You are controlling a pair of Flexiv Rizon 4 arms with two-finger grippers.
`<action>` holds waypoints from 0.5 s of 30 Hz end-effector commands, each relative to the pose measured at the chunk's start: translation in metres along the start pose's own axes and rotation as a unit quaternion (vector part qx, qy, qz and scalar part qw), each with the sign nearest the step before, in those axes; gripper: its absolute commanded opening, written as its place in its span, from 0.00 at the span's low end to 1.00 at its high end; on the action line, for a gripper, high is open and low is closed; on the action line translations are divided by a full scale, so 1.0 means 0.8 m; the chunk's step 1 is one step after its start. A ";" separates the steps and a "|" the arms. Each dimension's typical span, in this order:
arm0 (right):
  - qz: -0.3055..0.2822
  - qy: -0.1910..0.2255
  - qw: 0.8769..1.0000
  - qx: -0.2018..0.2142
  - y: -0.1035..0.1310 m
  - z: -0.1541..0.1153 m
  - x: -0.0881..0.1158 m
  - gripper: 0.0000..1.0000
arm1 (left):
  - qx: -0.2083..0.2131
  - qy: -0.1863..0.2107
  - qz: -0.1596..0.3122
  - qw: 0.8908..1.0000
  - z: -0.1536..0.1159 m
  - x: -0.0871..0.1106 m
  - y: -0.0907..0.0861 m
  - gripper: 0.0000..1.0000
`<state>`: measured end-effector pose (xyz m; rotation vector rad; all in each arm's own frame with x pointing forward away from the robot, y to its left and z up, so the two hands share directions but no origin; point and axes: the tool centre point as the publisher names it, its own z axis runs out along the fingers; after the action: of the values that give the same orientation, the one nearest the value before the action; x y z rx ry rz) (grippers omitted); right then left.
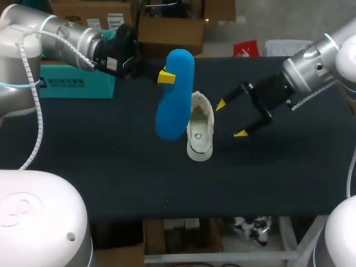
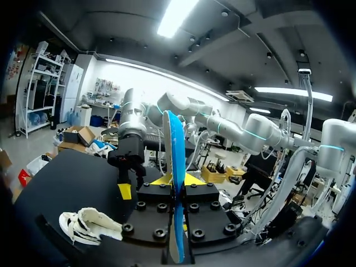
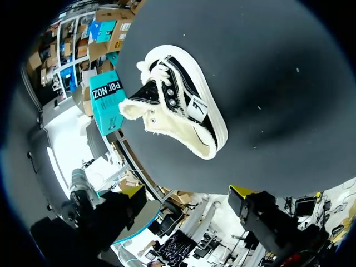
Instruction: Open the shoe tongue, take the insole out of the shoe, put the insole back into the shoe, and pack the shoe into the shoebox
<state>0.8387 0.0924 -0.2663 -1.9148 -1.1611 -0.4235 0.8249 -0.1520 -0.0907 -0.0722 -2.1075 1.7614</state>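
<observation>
Above mid-bench, blue insole hangs clear of the surface, out of the shoe, long axis roughly vertical in head view. L arm comes in from far-left corner; its jaws are clenched on the insole's upper part, one yellow tip showing on the insole's left edge. L wrist view: insole stands edge-on btwn the two fingers, pinched from both sides, w/ shoe down on the bench off to one side, apart from it.

Shoe sits on the dark bench near the middle, white sole, black upper, cream fleecy lining at the opening. Head view has the insole's lower end overlapping the shoe's left side; contact can't be told.

R arm reaches in from the right. Its jaws are spread wide, holding nothing, yellow tips just right of the shoe, not touching. R wrist view: shoe lies ahead of the tips.

Teal shoebox is at the bench's far-left edge, well apart from the shoe; also seen in R wrist view.
</observation>
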 end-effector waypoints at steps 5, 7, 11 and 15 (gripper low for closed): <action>0.037 0.048 0.998 0.030 0.006 -0.003 -0.010 1.00 | 0.033 -0.002 -0.014 0.999 -0.007 0.006 -0.011 0.00; 0.037 0.048 0.998 0.030 0.006 -0.003 -0.010 1.00 | 0.034 0.000 -0.020 0.999 -0.006 0.005 -0.014 0.00; 0.080 0.076 0.993 0.048 0.006 0.005 -0.006 1.00 | 0.042 -0.002 -0.019 0.999 -0.006 0.006 -0.018 0.00; 0.158 0.144 0.973 0.089 -0.002 0.012 -0.002 1.00 | 0.076 -0.013 -0.014 0.997 -0.009 0.007 -0.025 0.00</action>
<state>0.8386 0.1003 -0.2633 -1.8354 -0.8238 -0.3910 0.8306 -0.1478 -0.0656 0.0009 -1.9943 1.8655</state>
